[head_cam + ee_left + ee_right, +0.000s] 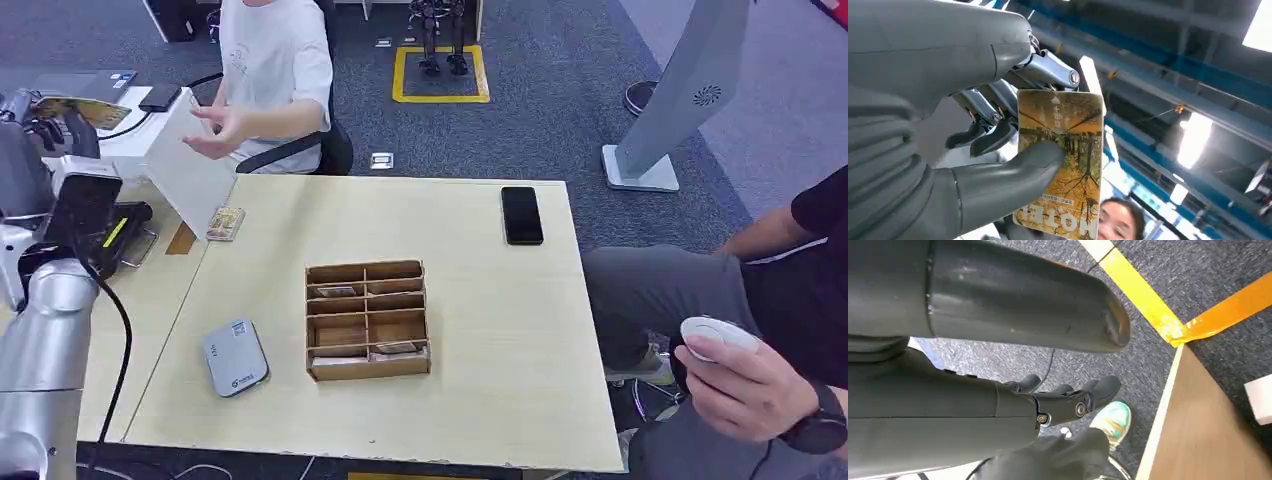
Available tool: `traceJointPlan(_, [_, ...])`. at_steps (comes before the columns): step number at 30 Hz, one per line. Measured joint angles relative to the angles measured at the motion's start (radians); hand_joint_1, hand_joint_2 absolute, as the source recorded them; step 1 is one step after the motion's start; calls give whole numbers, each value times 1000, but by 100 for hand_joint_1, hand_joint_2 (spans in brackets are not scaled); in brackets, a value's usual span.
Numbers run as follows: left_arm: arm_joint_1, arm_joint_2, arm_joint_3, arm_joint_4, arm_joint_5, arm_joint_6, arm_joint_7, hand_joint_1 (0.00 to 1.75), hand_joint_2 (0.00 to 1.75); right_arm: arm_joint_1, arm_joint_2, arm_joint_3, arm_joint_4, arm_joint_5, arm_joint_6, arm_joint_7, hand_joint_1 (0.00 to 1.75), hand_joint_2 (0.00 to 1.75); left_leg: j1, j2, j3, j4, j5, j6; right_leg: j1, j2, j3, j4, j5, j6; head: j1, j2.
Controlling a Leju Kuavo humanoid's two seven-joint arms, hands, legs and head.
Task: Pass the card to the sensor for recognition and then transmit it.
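My left hand (pixel 52 128) is raised at the far left, well above the side table. It holds a yellow-orange card (pixel 86 110) printed with trees. In the left wrist view the thumb (pixel 1013 175) presses the card (pixel 1068 165) against the darker fingers behind it. The sensor, a flat grey card reader (pixel 235 357), lies on the wooden table (pixel 480 290) near its front left corner, far below and right of the card. My right hand (pixel 1063 402) hangs beside the table edge over the carpet, fingers apart, holding nothing.
A cardboard divider box (pixel 367 320) holding several cards stands mid-table. Another card (pixel 226 223) lies at the back left, a black phone (pixel 522 215) at the back right. A person in white (pixel 275 70) reaches an open hand (pixel 215 132) toward me. A seated person's hand (pixel 740 385) at right holds a white device (pixel 715 333).
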Motion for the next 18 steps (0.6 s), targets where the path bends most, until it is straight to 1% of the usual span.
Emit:
traceJointPlan(2, [-11,8,-18,35,-66,30,10,175,175,0,0,8,-5,-12,0,-6,0,0,0,0,0,0,0,0,0,0,0,0,0,0,0,0])
traceJointPlan(4, [-18,14,-33,62,-93,42,16,175,175,0,0,16,-9,-20,0,-11,0,0,0,0,0,0,0,0,0,0,0,0,0,0,0,0])
traceJointPlan(8, [-24,18,-53,91,-101,42,20,175,175,1,0,27,-11,-29,-1,-14,0,0,0,0,0,0,0,0,0,0,0,0,0,0,0,0])
traceJointPlan(18, [-29,19,-65,119,-102,42,20,175,175,2,0,31,-11,-30,-1,-14,0,0,0,0,0,0,0,0,0,0,0,0,0,0,0,0])
